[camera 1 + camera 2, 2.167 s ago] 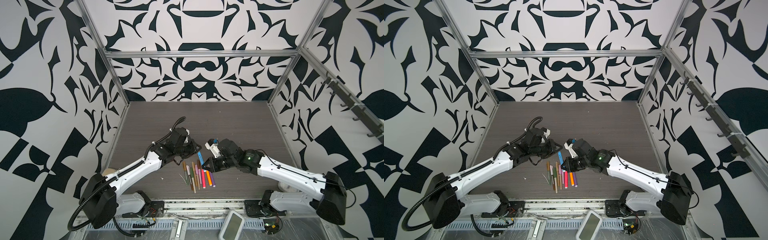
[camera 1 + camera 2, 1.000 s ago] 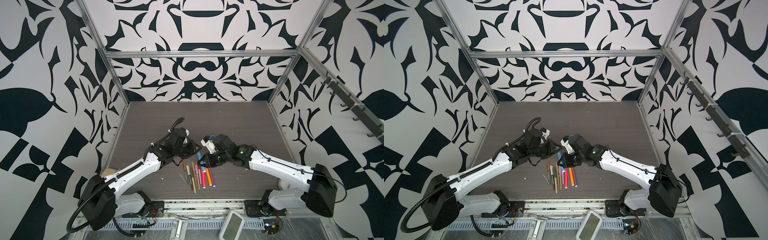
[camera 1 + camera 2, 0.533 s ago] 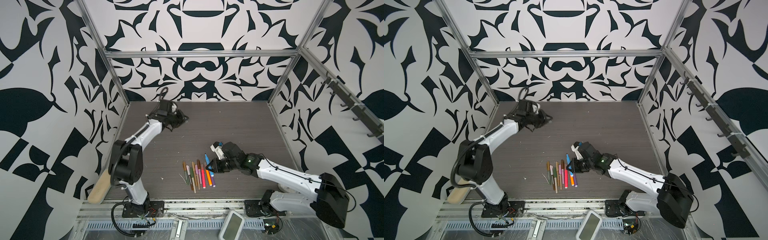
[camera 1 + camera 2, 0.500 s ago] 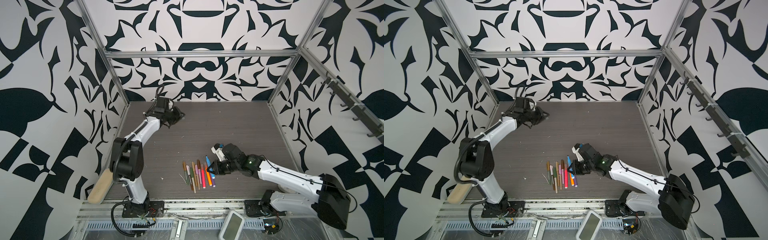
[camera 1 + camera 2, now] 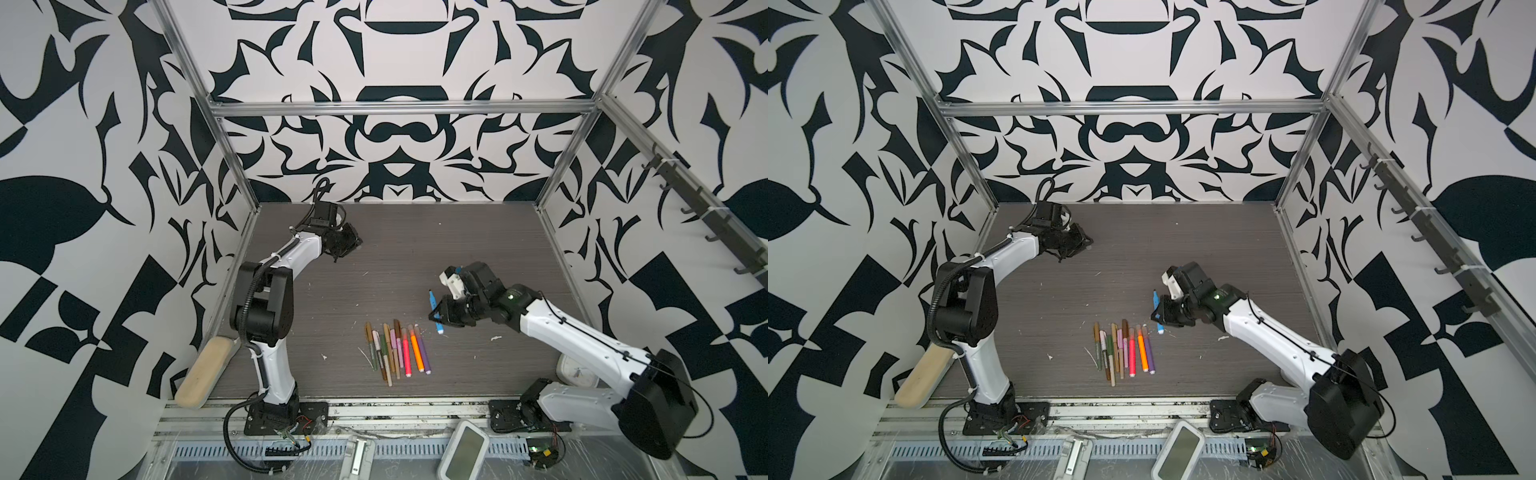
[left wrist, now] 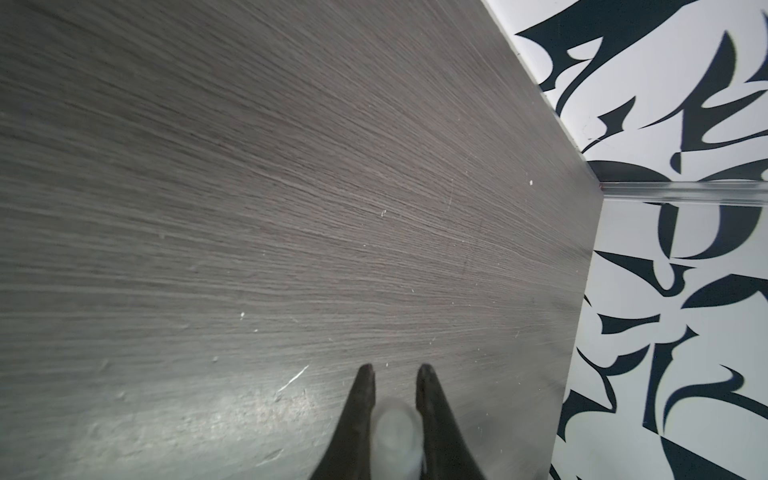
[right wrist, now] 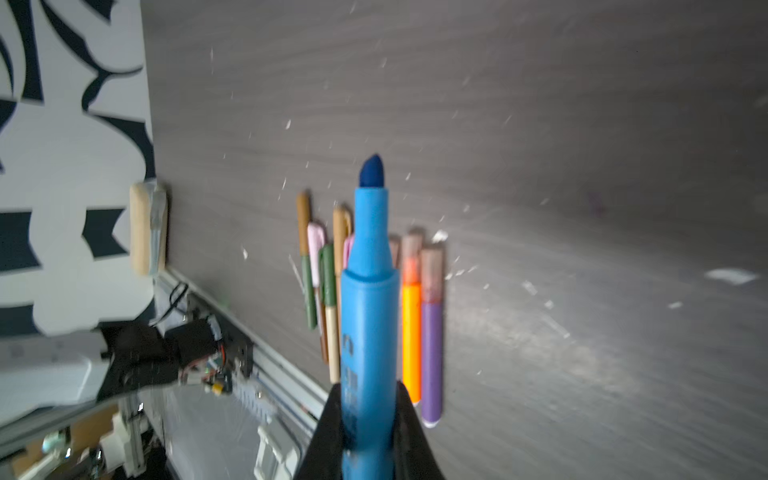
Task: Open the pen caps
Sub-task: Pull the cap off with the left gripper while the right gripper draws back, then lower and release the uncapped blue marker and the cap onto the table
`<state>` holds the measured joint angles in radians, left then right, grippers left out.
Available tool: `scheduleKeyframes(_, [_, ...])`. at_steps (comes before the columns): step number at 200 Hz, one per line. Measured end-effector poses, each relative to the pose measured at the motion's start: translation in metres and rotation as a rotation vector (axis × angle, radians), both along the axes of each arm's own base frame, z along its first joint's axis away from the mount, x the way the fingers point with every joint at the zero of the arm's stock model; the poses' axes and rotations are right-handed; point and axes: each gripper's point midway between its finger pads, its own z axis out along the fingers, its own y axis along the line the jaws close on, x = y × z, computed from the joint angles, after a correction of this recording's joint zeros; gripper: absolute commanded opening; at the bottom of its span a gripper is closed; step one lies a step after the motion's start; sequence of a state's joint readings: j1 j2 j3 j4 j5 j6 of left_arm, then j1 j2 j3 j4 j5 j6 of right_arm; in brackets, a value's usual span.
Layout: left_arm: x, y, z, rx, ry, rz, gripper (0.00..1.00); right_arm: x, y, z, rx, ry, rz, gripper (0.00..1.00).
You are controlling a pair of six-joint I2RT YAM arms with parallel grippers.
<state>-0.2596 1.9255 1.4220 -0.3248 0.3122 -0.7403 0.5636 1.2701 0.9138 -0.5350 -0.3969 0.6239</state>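
One cap is off. The right gripper (image 5: 440,313), at middle right in both top views, pinches the barrel of a blue marker (image 7: 368,299) whose dark tip stands bare. The marker is held above the worktop (image 5: 415,249), just right of the row of pens (image 5: 395,351).

The left gripper (image 6: 395,374) is in the upper left corner of the worktop in the top views. It is pressed together on a pale translucent cap (image 6: 395,432), low over bare surface. Whether the cap touches the worktop I cannot tell.

The pens lie side by side in the lower middle, with their pen caps (image 7: 431,266) on the ends toward the back wall. In the right wrist view the orange and purple ones plainly wear pinkish translucent caps.

The step in hand looks like putting down the two halves of the opened marker. Next, I judge, the left gripper should spread to drop its cap in that corner. The right should lay the marker clear of the capped row, so it cannot roll in among them.

After that both go to the row, one pinching a barrel and the other its cap, pulling straight along the pen. The pens lie close together, so an outer one is the easier pick.
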Motion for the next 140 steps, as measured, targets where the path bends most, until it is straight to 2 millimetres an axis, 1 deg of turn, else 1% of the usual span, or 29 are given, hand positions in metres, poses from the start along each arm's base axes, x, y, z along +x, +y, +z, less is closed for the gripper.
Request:
scheduleKeyframes(12, [-0.012,-0.012,-0.02,0.07,0.041,-0.046,0.0,0.026,-0.013,-0.003,-0.076,-0.04,-0.017,0.0])
scheduleKeyframes(16, [-0.015,-0.015,-0.023,0.084,0.049,-0.057,0.0,0.031,-0.016,-0.004,-0.092,-0.046,-0.026,0.0])
scheduleKeyframes(18, [-0.019,-0.018,-0.029,0.106,0.061,-0.071,0.0,0.035,-0.019,-0.005,-0.11,-0.054,-0.028,0.0])
scheduleKeyframes(31, [-0.038,-0.033,-0.047,0.189,0.106,-0.135,0.0,0.058,-0.035,-0.016,-0.225,-0.083,-0.045,0.0])
scheduleKeyframes(40, [-0.054,-0.042,-0.059,0.251,0.137,-0.18,0.0,0.07,-0.044,-0.023,-0.295,-0.093,-0.048,0.0])
scheduleKeyframes(55, [-0.079,-0.052,-0.07,0.328,0.177,-0.249,0.0,0.09,-0.055,-0.037,-0.391,-0.097,-0.052,0.0])
scheduleKeyframes(68, [-0.091,-0.055,-0.074,0.371,0.194,-0.284,0.0,0.104,-0.063,-0.05,-0.451,-0.086,-0.055,0.0])
scheduleKeyframes(87, [-0.098,-0.05,-0.077,0.414,0.211,-0.298,0.0,0.122,-0.075,-0.068,-0.537,-0.066,-0.06,0.0])
scheduleKeyframes(103, [-0.1,-0.044,-0.078,0.436,0.222,-0.297,0.0,0.133,-0.083,-0.079,-0.595,-0.059,-0.064,0.0])
scheduleKeyframes(118, [-0.101,-0.04,-0.081,0.454,0.232,-0.3,0.0,0.137,-0.09,-0.088,-0.634,-0.045,-0.065,0.0])
scheduleKeyframes(140, [-0.103,-0.037,-0.086,0.474,0.243,-0.304,0.0,0.134,-0.094,-0.102,-0.666,-0.014,-0.048,0.0])
